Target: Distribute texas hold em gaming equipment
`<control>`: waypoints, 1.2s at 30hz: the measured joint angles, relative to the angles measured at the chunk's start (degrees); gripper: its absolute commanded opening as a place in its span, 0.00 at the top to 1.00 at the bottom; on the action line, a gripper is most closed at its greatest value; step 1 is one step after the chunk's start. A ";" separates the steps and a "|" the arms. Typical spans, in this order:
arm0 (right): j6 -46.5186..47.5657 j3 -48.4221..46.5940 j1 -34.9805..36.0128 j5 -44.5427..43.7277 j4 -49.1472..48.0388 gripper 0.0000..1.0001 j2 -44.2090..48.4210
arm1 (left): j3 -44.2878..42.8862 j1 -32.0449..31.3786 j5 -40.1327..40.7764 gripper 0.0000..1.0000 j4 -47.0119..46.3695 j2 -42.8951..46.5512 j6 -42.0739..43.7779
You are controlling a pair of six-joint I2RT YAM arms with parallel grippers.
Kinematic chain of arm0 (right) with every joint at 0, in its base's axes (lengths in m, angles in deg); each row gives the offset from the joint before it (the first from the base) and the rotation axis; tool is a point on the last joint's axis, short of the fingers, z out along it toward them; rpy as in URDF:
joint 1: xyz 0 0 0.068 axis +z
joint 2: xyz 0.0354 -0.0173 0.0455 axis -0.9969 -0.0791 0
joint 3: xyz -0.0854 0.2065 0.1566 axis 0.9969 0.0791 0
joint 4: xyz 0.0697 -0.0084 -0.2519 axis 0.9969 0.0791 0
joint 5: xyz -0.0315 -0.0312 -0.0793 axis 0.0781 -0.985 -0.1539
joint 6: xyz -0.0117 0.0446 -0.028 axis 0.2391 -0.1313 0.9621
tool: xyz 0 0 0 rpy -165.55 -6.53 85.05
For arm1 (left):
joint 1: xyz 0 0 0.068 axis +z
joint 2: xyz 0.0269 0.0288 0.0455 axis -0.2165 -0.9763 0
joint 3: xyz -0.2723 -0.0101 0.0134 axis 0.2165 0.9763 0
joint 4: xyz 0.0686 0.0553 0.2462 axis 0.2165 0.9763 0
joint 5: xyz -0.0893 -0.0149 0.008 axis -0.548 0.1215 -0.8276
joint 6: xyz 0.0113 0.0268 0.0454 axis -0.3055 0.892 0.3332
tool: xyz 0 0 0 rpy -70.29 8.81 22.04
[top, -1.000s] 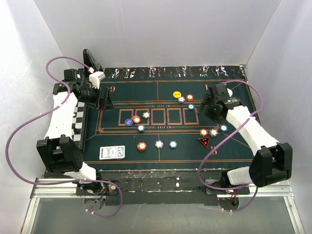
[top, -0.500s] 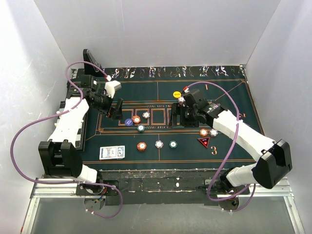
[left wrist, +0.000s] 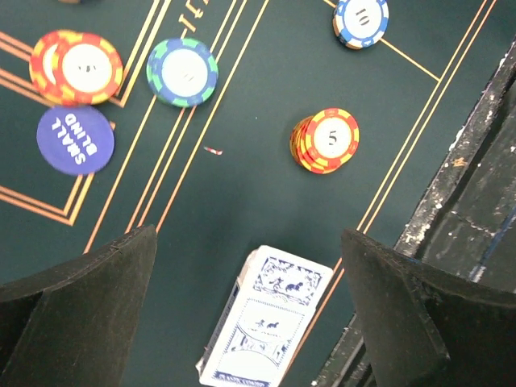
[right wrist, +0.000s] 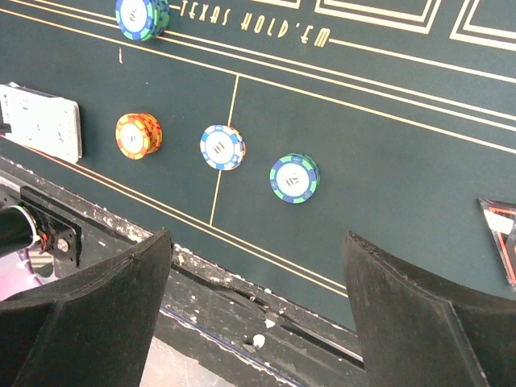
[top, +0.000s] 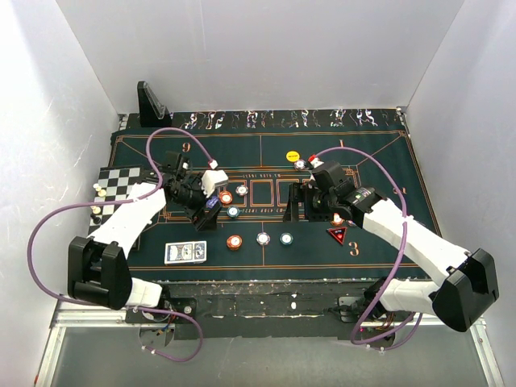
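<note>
Blue-backed cards (left wrist: 266,322) lie below the spread left claw (left wrist: 248,234) (right claw (right wrist: 256,235) also spread).

Mat (top: 242,153): dark green with orange lines, flat over most of my bench; "TEXAS HOLD'EM" printed by a row of outlined boxes, white pattern along its far edge.
Board (top: 119,179): black-and-white chequered, on my left, just beside the mat's left edge, partly hidden.
Stand (top: 151,102): black, upright, at the far left corner beyond the mat.
Bench (top: 266,292): black, scuffed strip along the near edge.
Walls (top: 258,56): plain white, on three sides.
</note>
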 measured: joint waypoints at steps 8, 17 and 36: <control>1.01 0.02 0.00 0.04 -0.83 0.07 0.55 | 6.91 -1.95 1.49 0.02 -3.48 1.20 10.29; 2.32 0.02 0.00 -0.07 -0.76 0.07 0.55 | 13.94 1.49 2.32 0.02 1.20 13.94 28.89; 2.78 0.02 0.00 0.00 -0.72 0.05 1.84 | 17.46 11.91 0.37 0.02 9.60 10.12 49.79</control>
